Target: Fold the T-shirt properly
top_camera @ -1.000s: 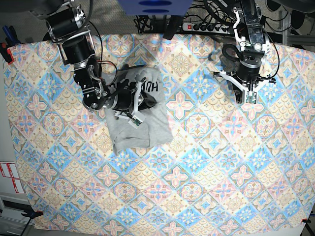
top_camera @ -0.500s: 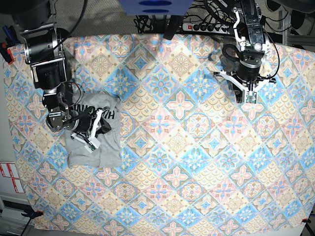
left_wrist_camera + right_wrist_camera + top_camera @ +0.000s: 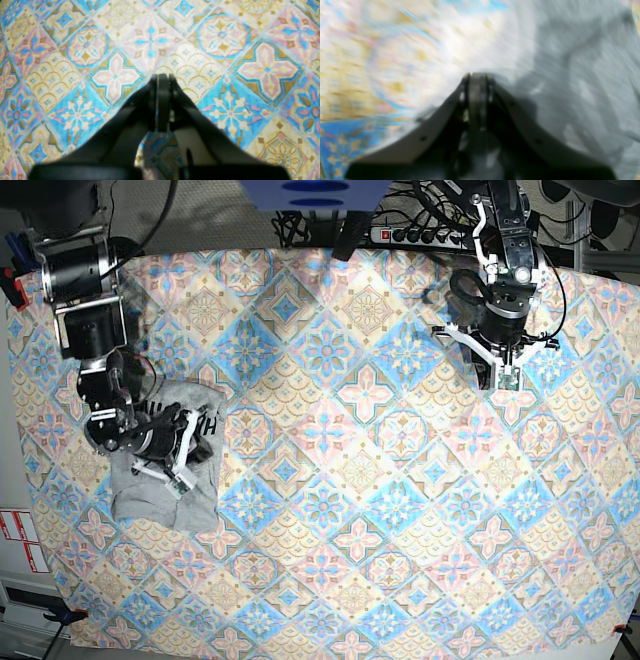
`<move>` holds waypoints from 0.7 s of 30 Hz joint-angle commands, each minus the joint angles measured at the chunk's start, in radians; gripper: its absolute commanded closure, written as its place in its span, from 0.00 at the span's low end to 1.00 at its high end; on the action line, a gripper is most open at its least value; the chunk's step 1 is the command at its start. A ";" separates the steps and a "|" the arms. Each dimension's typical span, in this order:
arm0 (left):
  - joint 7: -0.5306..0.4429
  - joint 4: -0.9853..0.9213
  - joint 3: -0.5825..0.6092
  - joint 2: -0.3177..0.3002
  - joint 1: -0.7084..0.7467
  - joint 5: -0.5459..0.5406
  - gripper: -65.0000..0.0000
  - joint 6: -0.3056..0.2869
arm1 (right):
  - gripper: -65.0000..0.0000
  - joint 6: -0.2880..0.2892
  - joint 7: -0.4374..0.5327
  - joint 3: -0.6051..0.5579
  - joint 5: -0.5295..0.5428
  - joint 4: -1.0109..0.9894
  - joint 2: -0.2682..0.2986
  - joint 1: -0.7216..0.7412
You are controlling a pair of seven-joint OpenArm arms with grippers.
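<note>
Grey knit T-shirt (image 3: 170,480), folded small with black lettering, lies near the left edge of the pastel tile-patterned cloth (image 3: 380,510); right gripper (image 3: 183,455) sits over it, clamped on its fabric. Left gripper (image 3: 162,82), pressed together, hovers well apart.

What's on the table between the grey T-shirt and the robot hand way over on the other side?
Only bare patterned cloth between the T-shirt and left tool, seen from the base view.
</note>
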 commanded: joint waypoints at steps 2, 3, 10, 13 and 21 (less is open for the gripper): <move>-0.024 0.019 -0.001 -0.005 -0.002 -0.001 1.00 0.004 | 0.95 0.003 0.002 0.004 0.004 0.060 -0.002 -0.051; -0.024 0.019 -0.001 -0.005 -0.002 -0.001 1.00 0.004 | 0.95 0.003 0.002 0.004 0.003 0.069 -0.028 -0.071; -0.024 0.022 0.027 -0.010 -0.007 -0.001 1.00 0.004 | 0.95 0.003 0.003 0.006 0.003 0.080 -0.082 -0.125; -0.024 0.022 0.028 -0.010 -0.006 -0.001 1.00 0.004 | 0.95 0.003 0.023 0.007 0.006 0.100 -0.079 -0.134; -0.024 0.030 0.028 -0.013 0.022 -0.001 1.00 0.002 | 0.95 0.003 -0.133 0.296 0.007 0.514 -0.079 -0.355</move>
